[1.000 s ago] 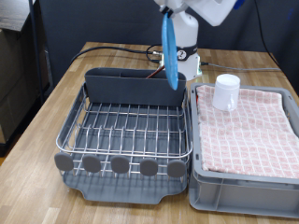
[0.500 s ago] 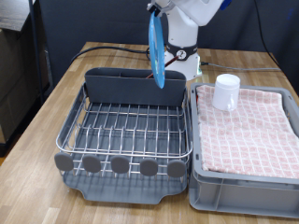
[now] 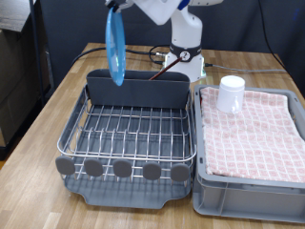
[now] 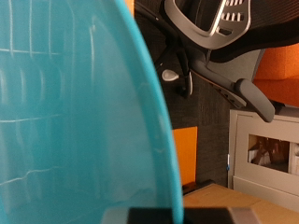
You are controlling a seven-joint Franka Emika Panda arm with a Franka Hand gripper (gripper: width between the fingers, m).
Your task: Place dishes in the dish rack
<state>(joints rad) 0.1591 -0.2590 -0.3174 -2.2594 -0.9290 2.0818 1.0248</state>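
My gripper is shut on the top edge of the round light-blue plate and holds it upright and edge-on, high above the far left end of the dish rack. The plate fills most of the wrist view. The silver wire rack sits on its dark grey tray with a grey caddy along its far side; nothing shows on its grid. The small white cup stands on the pink checked cloth in the light grey crate. The wooden spoon stands in the caddy.
The crate stands against the rack at the exterior view's right. The robot's white base and black cables lie behind the caddy. The wooden table shows along the rack's left. An office chair shows in the wrist view.
The gripper has carried the plate to the exterior view's left, from beside the crate's far corner to above the rack's far left end. The cup has not moved.
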